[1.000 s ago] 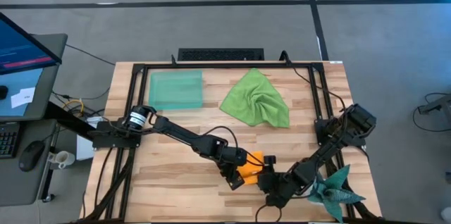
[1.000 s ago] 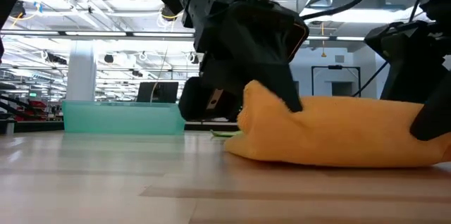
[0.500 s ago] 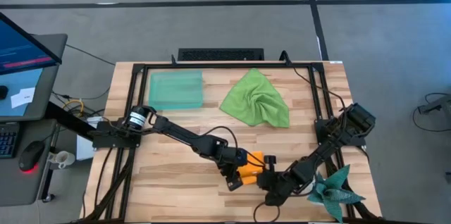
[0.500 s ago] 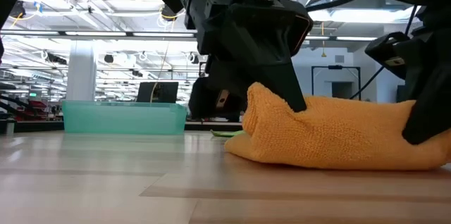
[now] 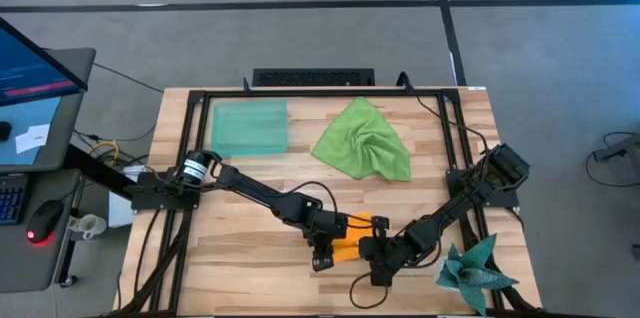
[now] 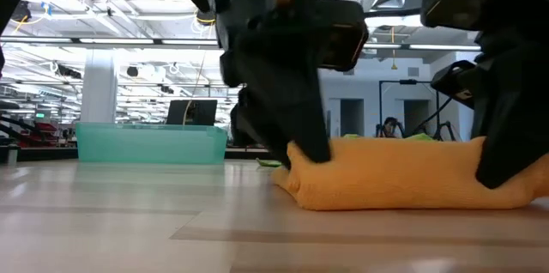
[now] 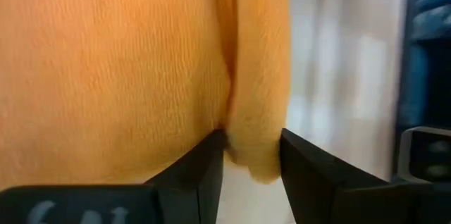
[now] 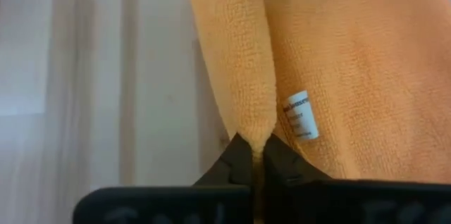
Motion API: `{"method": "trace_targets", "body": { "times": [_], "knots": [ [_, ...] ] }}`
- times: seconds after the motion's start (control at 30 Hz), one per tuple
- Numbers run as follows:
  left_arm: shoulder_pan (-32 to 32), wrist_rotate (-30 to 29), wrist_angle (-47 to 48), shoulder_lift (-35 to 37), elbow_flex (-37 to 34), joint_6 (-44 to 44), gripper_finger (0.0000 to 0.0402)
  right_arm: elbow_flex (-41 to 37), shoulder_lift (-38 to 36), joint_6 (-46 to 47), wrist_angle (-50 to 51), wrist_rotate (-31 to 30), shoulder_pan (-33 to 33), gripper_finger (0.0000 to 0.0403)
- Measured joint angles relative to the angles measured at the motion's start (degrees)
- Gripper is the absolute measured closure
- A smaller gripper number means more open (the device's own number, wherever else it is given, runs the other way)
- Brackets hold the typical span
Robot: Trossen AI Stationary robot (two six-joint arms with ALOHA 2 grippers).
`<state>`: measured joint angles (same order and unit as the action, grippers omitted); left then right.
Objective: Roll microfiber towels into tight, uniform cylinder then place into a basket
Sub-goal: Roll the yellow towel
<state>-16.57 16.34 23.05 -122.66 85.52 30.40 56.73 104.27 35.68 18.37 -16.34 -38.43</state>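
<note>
Both grippers work rolled orange microfiber towel (image 5: pixel 347 249), lower centre | right gripper (image 8: pixel 254 155) pinches its edge; left gripper (image 7: pixel 252 155) loosely straddles a fold | step: rolling | next: tighten, then mint plastic basket (image 5: pixel 248 128).

Even, bright overhead light falls on my bench (image 5: pixel 240 243); shadows under my arms are soft and short. At bench height, ceiling strip lights (image 6: pixel 120 15) glare and my arms read as dark silhouettes. The left wrist view is blurred, my fingers (image 7: pixel 204 175) out of focus.
</note>
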Motion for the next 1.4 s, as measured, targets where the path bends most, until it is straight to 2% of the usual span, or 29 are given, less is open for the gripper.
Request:
{"method": "trace_targets", "body": {
  "times": [0.17, 0.27, 0.47, 0.67, 0.8, 0.93, 1.2, 1.4],
  "knots": [
    [-0.35, -6.03, 5.44, 1.29, 0.00, -2.73, 0.0281, 0.00, 0.00, 0.66, 0.73, 0.07, 0.43, 0.0373],
    [-1.16, -7.69, 8.22, 2.93, 0.00, -2.78, 0.0281, 0.00, 0.00, 1.44, 1.06, 0.43, 0.39, 0.0366],
    [-4.49, -17.71, 12.28, 7.81, -0.01, -3.90, 0.0281, 0.00, 0.00, 1.51, 1.09, 1.73, 1.23, 0.0385],
    [-10.56, -31.03, 7.07, 9.15, -0.34, -13.83, 0.0281, -0.02, -0.82, 0.12, 1.66, 3.80, 3.05, 0.0373],
    [-13.13, -35.14, -0.21, 8.52, -0.50, -22.24, 0.0281, -0.02, -1.24, -0.12, 2.72, 5.78, 4.79, 0.0373],
    [-13.61, -34.73, -5.59, 7.42, -0.47, -27.30, 0.0281, -0.04, -1.55, 0.82, 2.83, 9.09, 6.88, 0.0385],
    [-10.91, -29.71, -6.82, 1.63, -0.55, -29.91, 0.0281, -0.04, -1.55, 1.84, 2.25, 12.58, 8.94, 0.0372],
    [-8.72, -30.80, -7.13, 1.54, -0.56, -30.78, 0.0281, -0.04, -1.55, 1.86, 2.19, 13.52, 8.82, 0.0385]
  ]
}}
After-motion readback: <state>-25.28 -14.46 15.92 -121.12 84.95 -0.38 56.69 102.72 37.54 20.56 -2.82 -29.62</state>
